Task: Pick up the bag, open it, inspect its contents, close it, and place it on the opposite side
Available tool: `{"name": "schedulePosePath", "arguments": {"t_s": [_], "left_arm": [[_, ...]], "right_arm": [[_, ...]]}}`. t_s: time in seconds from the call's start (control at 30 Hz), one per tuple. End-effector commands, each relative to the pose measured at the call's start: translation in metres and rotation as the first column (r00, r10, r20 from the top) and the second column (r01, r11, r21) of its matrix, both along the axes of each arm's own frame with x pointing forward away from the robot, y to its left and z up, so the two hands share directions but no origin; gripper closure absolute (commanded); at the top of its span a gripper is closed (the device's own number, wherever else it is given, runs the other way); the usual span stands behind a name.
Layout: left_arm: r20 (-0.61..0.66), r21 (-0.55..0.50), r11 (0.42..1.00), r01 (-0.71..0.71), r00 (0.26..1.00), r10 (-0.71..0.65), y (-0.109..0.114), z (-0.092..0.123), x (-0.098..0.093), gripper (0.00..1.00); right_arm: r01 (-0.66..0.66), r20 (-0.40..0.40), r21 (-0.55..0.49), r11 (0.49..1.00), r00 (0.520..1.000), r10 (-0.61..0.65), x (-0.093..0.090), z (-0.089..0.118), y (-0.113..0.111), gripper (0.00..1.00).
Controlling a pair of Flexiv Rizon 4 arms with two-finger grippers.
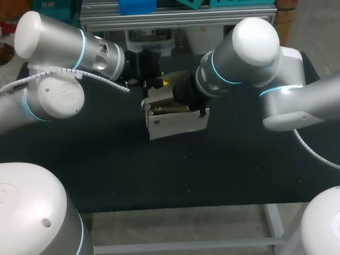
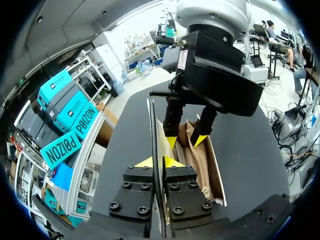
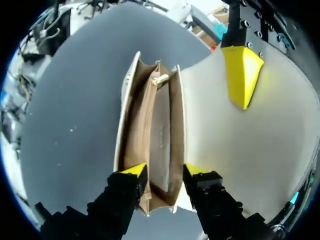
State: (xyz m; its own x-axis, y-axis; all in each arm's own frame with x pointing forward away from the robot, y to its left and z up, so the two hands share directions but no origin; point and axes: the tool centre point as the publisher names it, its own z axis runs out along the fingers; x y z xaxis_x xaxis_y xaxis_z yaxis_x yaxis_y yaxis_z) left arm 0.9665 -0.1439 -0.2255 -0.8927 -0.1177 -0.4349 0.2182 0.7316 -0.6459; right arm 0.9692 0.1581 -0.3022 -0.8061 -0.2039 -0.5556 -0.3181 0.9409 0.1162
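We work over a black table. Its dark top stretches wide on the near side of the bag and out to both sides. The bag stands well back from the near edge, about midway across.

Our left arm comes in from the left over the far part of the table. The left gripper is clamped on the bag's flap. The flap runs edge-on between the two yellow tips, which press it from both sides and hold it folded back from the mouth.

In the middle stands the bag, white outside, its mouth open upward. Inside we see a tan lining and a pale divider that splits it into narrow compartments. A small gold pull sits at one end of the mouth. We cannot make out whether anything loose lies in the compartments.

Our right gripper is at the other end of the mouth. It does not grip the bag; we cannot tell whether it is closing. The right arm comes in from the right.
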Motion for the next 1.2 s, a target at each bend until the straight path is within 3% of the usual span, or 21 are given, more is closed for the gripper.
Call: {"name": "schedulePosePath", "arguments": {"t_s": [0.03, 0.37, 0.4, 0.47, 0.5, 0.73, 0.93, 1.2], "left_arm": [[0.002, 0.003, 1.0, -0.005, 1.0, 0.005, -0.001, 0.003, -0.005, 1.0], [-0.05, -0.006, 1.0, -0.022, 0.999, 0.021, -0.001, 0.018, -0.017, 1.0], [-0.06, -0.006, 1.0, -0.02, 0.998, 0.02, -0.001, 0.019, -0.019, 1.0], [-0.087, -0.011, 1.0, -0.008, 0.996, 0.007, -0.002, 0.02, -0.021, 1.0], [-0.107, -0.013, 1.0, 0.0, 0.994, -0.001, -0.003, 0.019, -0.022, 1.0], [-0.197, -0.009, 0.999, 0.036, 0.98, -0.037, -0.011, -0.012, -0.001, 1.0], [-0.209, 0.013, 0.999, 0.04, 0.977, -0.036, -0.017, -0.039, 0.024, 1.0], [-0.147, 0.055, 0.998, -0.01, 0.989, 0.018, -0.014, -0.065, 0.034, 1.0]], "right_arm": [[0.005, 0.072, 0.022, 1.0, 0.997, -0.006, -0.015, 0.016, -0.007, 0.56], [-0.01, 0.203, 0.04, 0.999, 0.979, 0.002, -0.044, 0.053, -0.011, 0.61], [-0.009, 0.211, 0.043, 0.999, 0.977, 0.0, -0.047, 0.055, -0.012, 0.65], [0.0, 0.225, 0.046, 0.999, 0.974, -0.01, -0.053, 0.059, -0.014, 0.84], [0.003, 0.231, 0.051, 0.999, 0.973, -0.015, -0.057, 0.06, -0.016, 1.0], [0.036, 0.218, 0.065, 0.997, 0.975, -0.049, -0.075, 0.05, -0.029, 1.0], [0.058, 0.18, 0.069, 0.996, 0.981, -0.07, -0.083, 0.035, -0.035, 1.0], [0.061, 0.147, 0.068, 0.996, 0.987, -0.071, -0.083, 0.015, -0.035, 1.0]]}}
